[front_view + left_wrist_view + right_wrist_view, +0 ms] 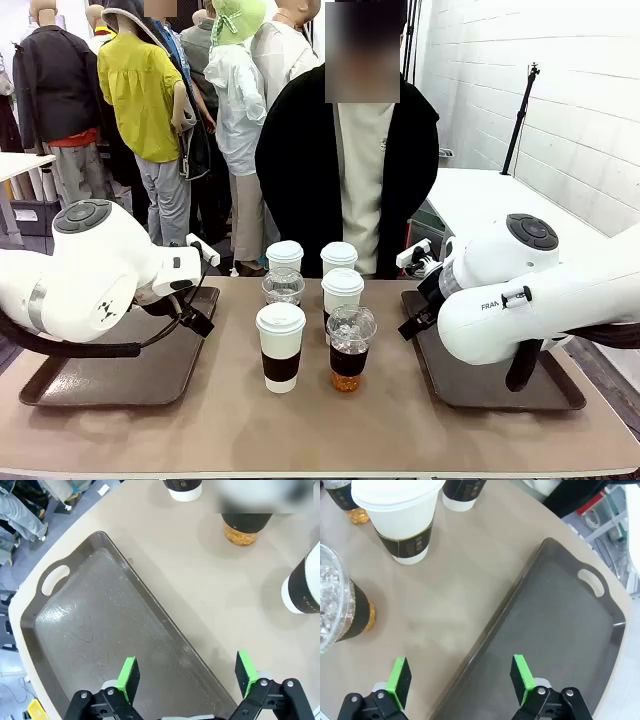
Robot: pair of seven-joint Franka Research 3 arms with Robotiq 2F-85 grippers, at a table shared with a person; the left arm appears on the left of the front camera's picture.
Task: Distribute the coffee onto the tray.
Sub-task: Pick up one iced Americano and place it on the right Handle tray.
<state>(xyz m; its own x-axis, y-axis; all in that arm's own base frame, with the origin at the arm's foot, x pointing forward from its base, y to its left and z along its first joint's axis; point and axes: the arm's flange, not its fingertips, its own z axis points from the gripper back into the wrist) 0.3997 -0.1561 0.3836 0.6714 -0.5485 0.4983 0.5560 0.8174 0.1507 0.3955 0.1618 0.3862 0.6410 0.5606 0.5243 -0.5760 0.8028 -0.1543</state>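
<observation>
Grippers wide apart, we hang our left gripper point(187, 672) over the rim of one dark brown plastic tray point(100, 620) and our right gripper point(460, 674) over the rim of the other tray point(560, 630).
We see the trays at either side of the tan table point(300, 430). Every cup stands on the tabletop between them: four white lidded paper cups with black sleeves point(281, 345) and two clear dome-lidded plastic cups point(350, 345), the nearer showing amber-brown drink at its base.

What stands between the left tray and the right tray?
In the front view, six cups: four white paper cups and two clear iced cups.
</observation>
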